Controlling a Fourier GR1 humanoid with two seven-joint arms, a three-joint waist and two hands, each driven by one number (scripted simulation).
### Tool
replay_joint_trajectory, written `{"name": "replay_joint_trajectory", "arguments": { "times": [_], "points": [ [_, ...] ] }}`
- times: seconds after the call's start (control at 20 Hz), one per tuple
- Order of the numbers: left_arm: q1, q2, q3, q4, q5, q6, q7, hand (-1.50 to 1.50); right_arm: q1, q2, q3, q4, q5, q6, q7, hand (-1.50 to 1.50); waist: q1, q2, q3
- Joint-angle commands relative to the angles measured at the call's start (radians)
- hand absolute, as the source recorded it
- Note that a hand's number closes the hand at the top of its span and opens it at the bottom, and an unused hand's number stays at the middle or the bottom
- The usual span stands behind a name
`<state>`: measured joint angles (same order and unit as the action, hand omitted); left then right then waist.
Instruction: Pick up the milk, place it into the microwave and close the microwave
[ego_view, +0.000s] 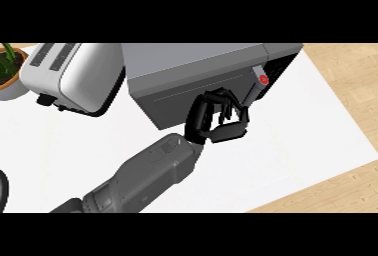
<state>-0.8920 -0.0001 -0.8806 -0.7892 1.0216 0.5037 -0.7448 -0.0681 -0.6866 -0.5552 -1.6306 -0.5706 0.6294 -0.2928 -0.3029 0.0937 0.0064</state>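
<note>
Fingers (221, 102) of the right hand (220, 120) curl loosely against the front of the microwave (196, 70), pinching nothing that shows. The milk cannot be seen. A toaster (70, 75) stands left of the microwave on the white counter (88, 150).

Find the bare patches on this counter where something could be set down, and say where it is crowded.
Bare white counter lies right of the hand, in front of the microwave, out to the wooden edge. Another patch lies in front of the toaster. The back is crowded: plant pot, toaster and microwave stand side by side.
</note>
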Motion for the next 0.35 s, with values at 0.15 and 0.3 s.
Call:
{"name": "replay_joint_trajectory", "arguments": {
  "times": [0.15,0.3],
  "points": [
    [-0.097,0.000,0.028,0.084,0.030,-0.005,0.025,1.50,-0.033,-0.042,-0.012,0.067,-0.030,0.039,-0.001,-1.50,-0.009,0.013,-0.002],
    [-0.097,0.000,0.032,0.088,0.047,-0.007,0.017,1.50,-0.040,-0.049,-0.014,0.085,-0.031,0.046,-0.003,-1.50,-0.011,0.014,-0.003]
  ]
}}
